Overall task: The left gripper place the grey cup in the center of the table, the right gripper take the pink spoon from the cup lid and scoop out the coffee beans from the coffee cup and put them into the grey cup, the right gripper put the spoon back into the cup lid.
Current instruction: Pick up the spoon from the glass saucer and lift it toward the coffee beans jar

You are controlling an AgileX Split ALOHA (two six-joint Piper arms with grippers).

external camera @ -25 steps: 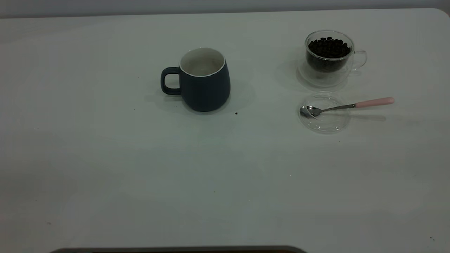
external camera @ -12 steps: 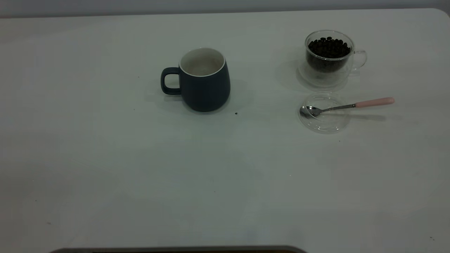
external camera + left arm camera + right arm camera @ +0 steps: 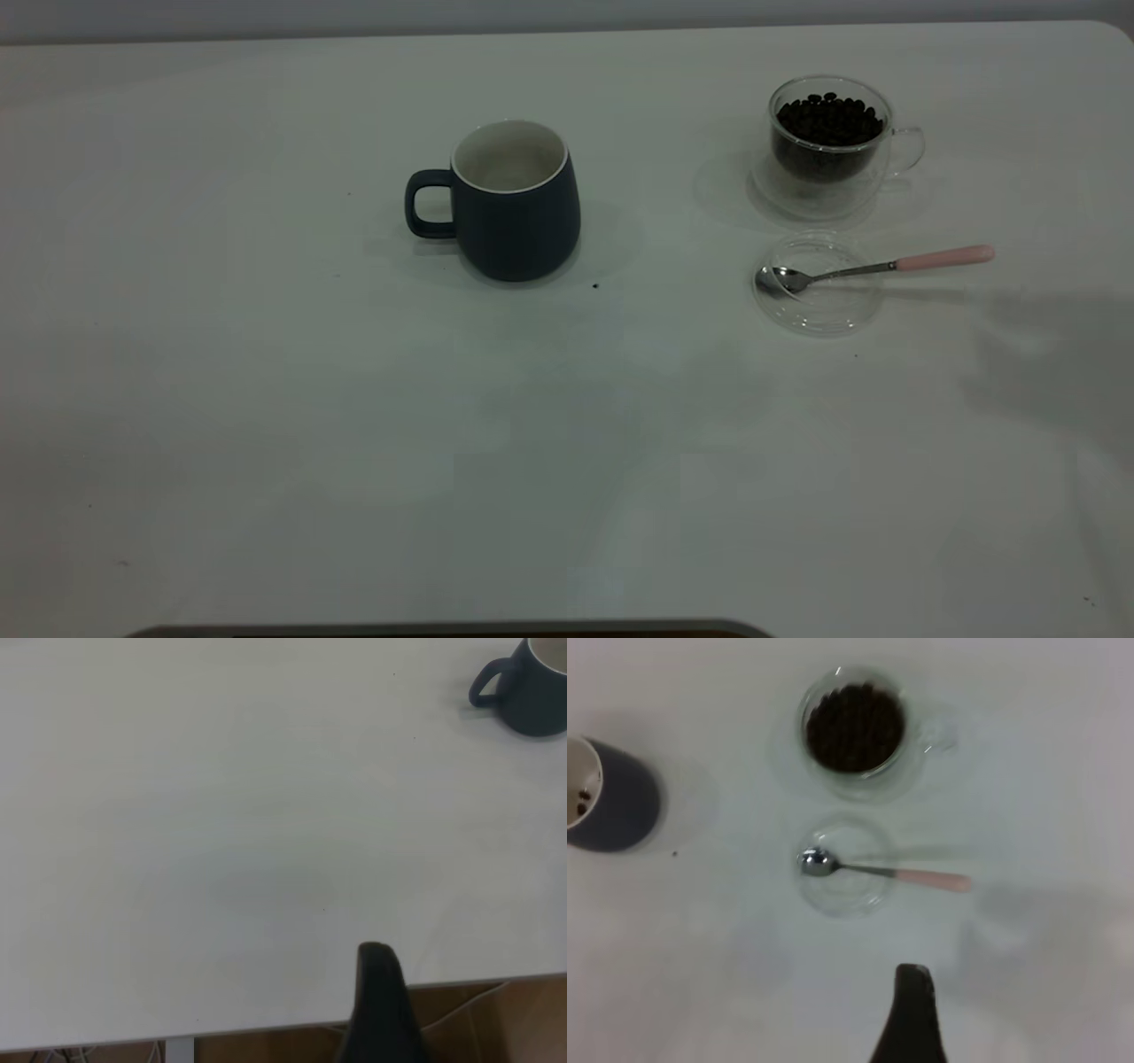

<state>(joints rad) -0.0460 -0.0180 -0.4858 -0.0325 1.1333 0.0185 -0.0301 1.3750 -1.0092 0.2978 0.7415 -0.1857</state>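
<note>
The grey cup (image 3: 514,213) stands upright near the middle of the table (image 3: 266,399), handle to the left. It also shows in the left wrist view (image 3: 532,691) and in the right wrist view (image 3: 616,806), with a few dark specks inside. The coffee cup (image 3: 828,151) holds the coffee beans (image 3: 830,120) at the far right. In front of it the pink spoon (image 3: 873,268) lies with its bowl in the cup lid (image 3: 819,306). My left gripper (image 3: 379,1001) hangs over the table's edge, far from the grey cup. My right gripper (image 3: 911,1010) hovers high above the table, near the spoon (image 3: 877,870).
A tiny dark speck (image 3: 594,285) lies beside the grey cup. A dark edge (image 3: 443,630) runs along the table's near side. Neither arm shows in the exterior view. A soft shadow (image 3: 1054,363) covers the table's right side.
A shadow has spread over the table's right side, below the spoon handle. The grey cup, coffee cup, lid and spoon have not moved.
</note>
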